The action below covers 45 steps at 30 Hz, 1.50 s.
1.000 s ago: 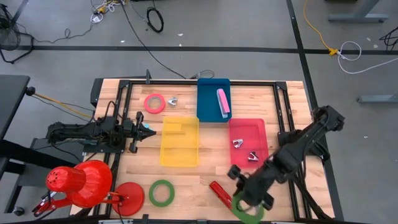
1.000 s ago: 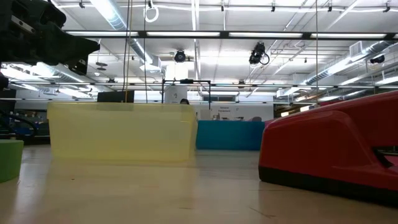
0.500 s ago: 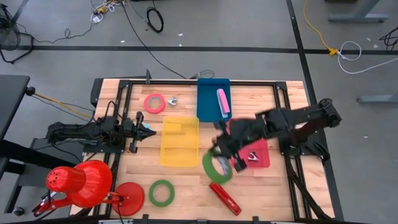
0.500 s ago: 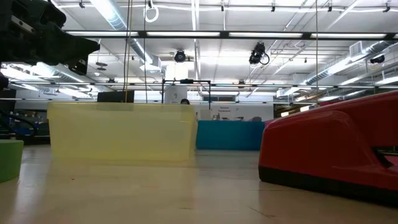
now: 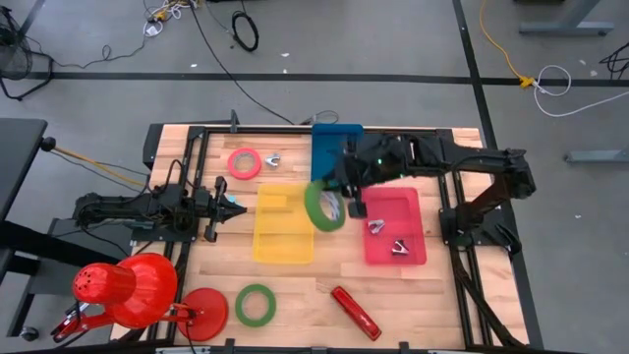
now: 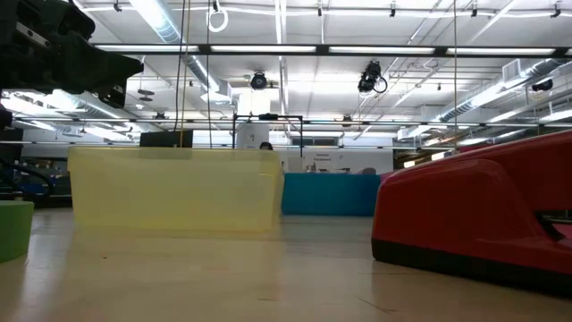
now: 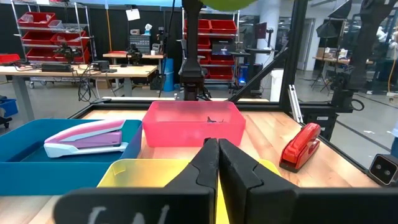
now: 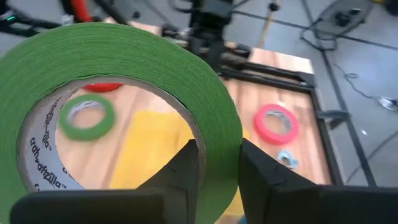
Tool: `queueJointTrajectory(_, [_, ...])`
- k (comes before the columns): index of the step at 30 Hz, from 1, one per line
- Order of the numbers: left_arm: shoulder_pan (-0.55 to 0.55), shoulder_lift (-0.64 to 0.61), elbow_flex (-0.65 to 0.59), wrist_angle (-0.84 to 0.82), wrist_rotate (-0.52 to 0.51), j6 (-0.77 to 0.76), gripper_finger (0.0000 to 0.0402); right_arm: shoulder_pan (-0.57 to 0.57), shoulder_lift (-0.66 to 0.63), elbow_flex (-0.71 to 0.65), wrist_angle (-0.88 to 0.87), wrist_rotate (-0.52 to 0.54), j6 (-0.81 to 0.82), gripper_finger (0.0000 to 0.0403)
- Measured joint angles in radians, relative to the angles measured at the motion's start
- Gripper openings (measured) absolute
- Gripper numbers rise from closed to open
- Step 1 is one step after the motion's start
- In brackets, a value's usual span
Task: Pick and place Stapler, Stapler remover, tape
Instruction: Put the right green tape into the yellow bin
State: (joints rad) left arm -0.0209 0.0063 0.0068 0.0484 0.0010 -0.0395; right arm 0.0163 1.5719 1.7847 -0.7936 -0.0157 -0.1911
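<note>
My right gripper (image 5: 339,202) is shut on a green tape roll (image 5: 324,206) in the air over the right rim of the yellow bin (image 5: 284,224); the roll (image 8: 112,81) fills the right wrist view. A second green tape roll (image 5: 256,304) and a red stapler (image 5: 356,312) lie flat near the table's front edge. A pink tape roll (image 5: 244,162) and a metal stapler remover (image 5: 272,160) lie at the far left. My left gripper (image 5: 236,206) rests shut and level at the table's left, left of the yellow bin. My right gripper pinches the green roll's wall (image 8: 217,149), one finger (image 8: 186,171) inside the hole and the other (image 8: 264,177) outside. The fingers come from the table's right side, slanting down. The roll is lifted clear, tilted, above the yellow bin's right rim.
A blue bin (image 5: 337,155) with a pink stapler (image 5: 351,160) stands at the far middle. A red bin (image 5: 393,226) holds two stapler removers. A red lamp-like object (image 5: 128,290) sits at the near left corner. A black frame runs around the table.
My right gripper has swung from the table's near right corner up and toward the far left, turning as it went. It carried the green tape roll clear of the table to above the yellow bin's right rim.
</note>
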Motion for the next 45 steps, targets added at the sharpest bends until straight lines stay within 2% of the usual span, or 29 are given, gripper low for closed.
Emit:
queueJointTrajectory(10, [0.000, 0.000, 0.000, 0.000, 0.000, 0.000, 0.0016, -0.115, 0.000, 0.000, 0.064, 0.000, 0.043, 0.0082])
queueJointTrajectory(19, [0.000, 0.000, 0.000, 0.000, 0.000, 0.000, 0.0016, -0.132, 0.000, 0.000, 0.120, -0.001, -0.025, 0.0082])
queueJointTrajectory(30, [0.000, 0.000, 0.000, 0.012, -0.002, -0.028, 0.0016, -0.132, 0.000, 0.000, 0.129, 0.000, 0.141, 0.0082])
queueJointTrajectory(34, [0.000, 0.000, 0.000, 0.057, -0.005, -0.032, 0.0016, -0.132, 0.000, 0.000, 0.129, 0.000, 0.146, 0.0082])
queueJointTrajectory(45, [0.000, 0.000, 0.000, 0.317, -0.022, -0.036, 0.0016, -0.132, 0.000, 0.000, 0.147, 0.000, 0.142, 0.0082])
